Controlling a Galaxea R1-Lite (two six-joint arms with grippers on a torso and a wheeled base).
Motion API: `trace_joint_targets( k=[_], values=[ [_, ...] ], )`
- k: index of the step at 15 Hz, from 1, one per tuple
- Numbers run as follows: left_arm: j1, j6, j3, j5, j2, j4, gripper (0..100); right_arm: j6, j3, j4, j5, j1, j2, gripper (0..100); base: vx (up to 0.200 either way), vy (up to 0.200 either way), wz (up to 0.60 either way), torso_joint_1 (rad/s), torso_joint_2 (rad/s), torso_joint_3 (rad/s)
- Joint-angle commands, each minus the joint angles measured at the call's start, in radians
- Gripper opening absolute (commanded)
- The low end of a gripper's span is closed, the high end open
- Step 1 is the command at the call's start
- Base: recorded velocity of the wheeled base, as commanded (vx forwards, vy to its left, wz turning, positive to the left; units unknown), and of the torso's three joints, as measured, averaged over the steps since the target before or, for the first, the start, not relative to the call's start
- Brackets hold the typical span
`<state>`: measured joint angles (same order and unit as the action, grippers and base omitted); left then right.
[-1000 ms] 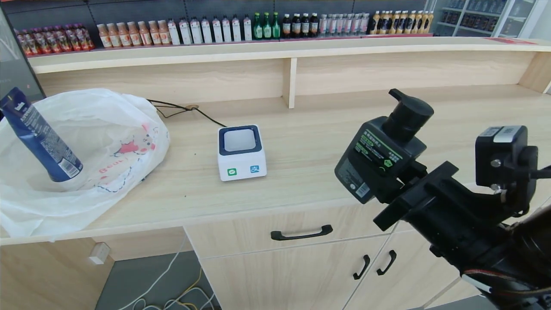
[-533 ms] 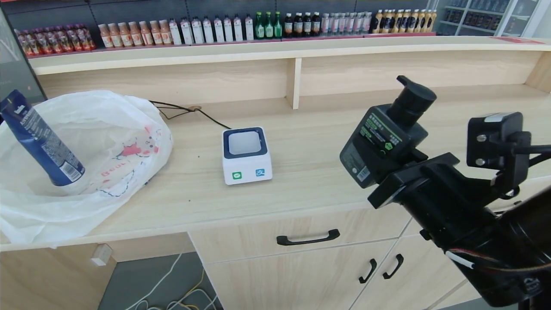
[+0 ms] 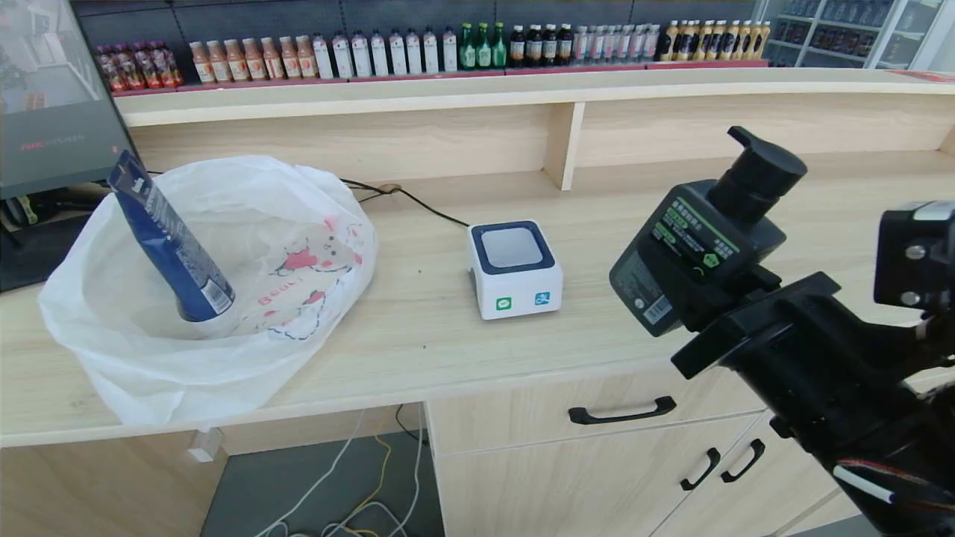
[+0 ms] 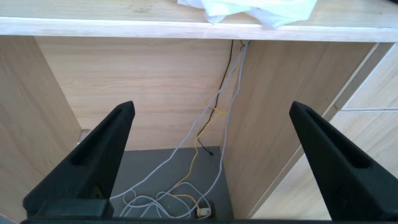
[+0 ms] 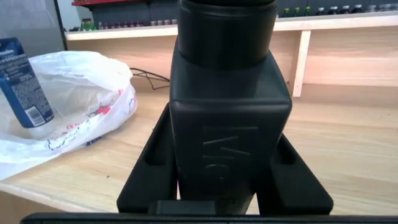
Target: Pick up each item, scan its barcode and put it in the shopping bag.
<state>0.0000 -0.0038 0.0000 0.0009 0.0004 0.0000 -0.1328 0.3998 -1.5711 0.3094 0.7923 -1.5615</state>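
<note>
A black pump bottle (image 3: 697, 261) hangs tilted above the counter's front right, barcode label facing the camera, with my right gripper (image 3: 727, 309) shut on its lower body. The right wrist view has the bottle (image 5: 227, 124) clamped between the two fingers (image 5: 155, 165). A white scanner (image 3: 513, 268) with a dark-rimmed window stands on the counter, left of the bottle. At the far left the white shopping bag (image 3: 246, 298) lies open with a blue tube (image 3: 170, 239) leaning inside; both appear again as bag (image 5: 81, 106) and tube (image 5: 22, 81). My left gripper (image 4: 211, 162) is open below the counter edge.
The wooden counter (image 3: 418, 335) has a raised back ledge with rows of drinks bottles (image 3: 448, 48) behind. A black cable (image 3: 418, 201) runs from the scanner toward the bag. A monitor (image 3: 52, 97) stands far left. Drawer handle (image 3: 623, 412) below; loose cables (image 4: 186, 186) on the floor.
The head camera has turned left, shifting the whole picture rightward. The right gripper has carried the pump bottle closer to the scanner and slightly higher.
</note>
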Motion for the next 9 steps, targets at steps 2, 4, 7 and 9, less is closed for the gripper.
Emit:
trace_joint_targets(
  k=[2, 4, 7, 9],
  values=[
    [0.0, 0.004, 0.0, -0.001, 0.0, 0.0, 100, -0.001, -0.015, 0.0, 0.002, -0.022, 0.061, 0, 0.0, 0.1, 0.0, 0.001, 0.0, 0.004],
    [0.0, 0.004, 0.0, 0.001, 0.0, 0.0, 100, -0.001, -0.022, 0.0, 0.002, -0.022, 0.07, 0, 0.0, 0.0, 0.0, 0.0, 0.0, 0.0],
    [0.0, 0.004, 0.0, 0.001, 0.0, 0.0, 100, -0.001, -0.022, 0.0, 0.002, -0.028, 0.083, 0, 0.0, 0.0, 0.0, 0.0, 0.0, 0.0],
    [0.0, 0.004, 0.0, 0.001, 0.0, 0.0, 100, -0.001, -0.022, 0.0, 0.002, -0.031, 0.084, 0, 0.0, 0.0, 0.0, 0.0, 0.0, 0.0]
  ],
)
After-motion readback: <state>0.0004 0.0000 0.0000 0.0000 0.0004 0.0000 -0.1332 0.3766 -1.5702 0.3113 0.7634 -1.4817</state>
